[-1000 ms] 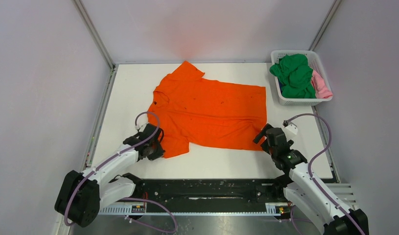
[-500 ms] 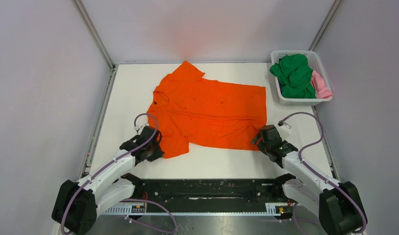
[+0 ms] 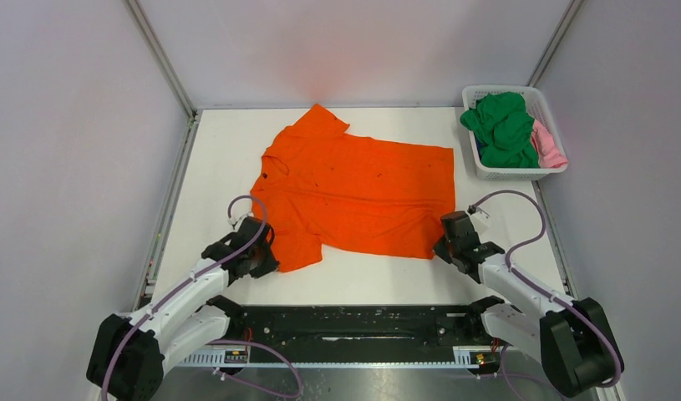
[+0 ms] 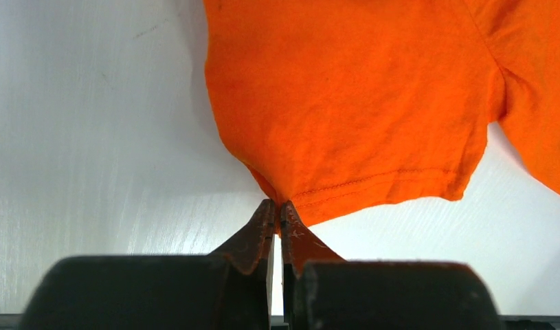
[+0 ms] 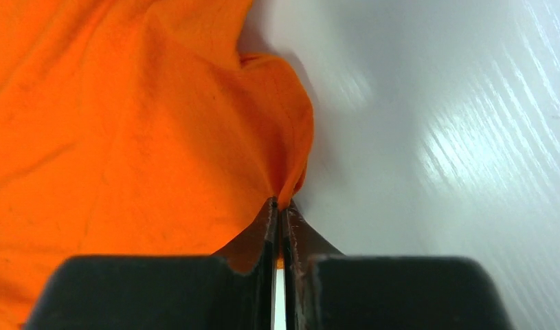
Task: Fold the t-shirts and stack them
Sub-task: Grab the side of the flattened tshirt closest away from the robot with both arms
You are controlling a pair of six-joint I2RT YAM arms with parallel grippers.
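An orange t-shirt (image 3: pixel 358 188) lies spread flat on the white table, collar to the left and hem to the right. My left gripper (image 3: pixel 266 255) is shut on the edge of the near sleeve (image 4: pixel 345 137), pinching the cloth at its tips (image 4: pixel 277 205). My right gripper (image 3: pixel 444 244) is shut on the shirt's near hem corner (image 5: pixel 284 137), cloth bunched at its tips (image 5: pixel 282 203). Green (image 3: pixel 502 127) and pink (image 3: pixel 547 144) t-shirts are heaped in the basket.
A white lattice basket (image 3: pixel 479 169) stands at the table's far right corner. Bare white table (image 3: pixel 378 280) runs between the shirt and the near edge. Grey walls close in the left, back and right sides.
My right gripper moved down onto the shirt's near hem corner and closed on it. The left gripper stayed shut on the sleeve edge.
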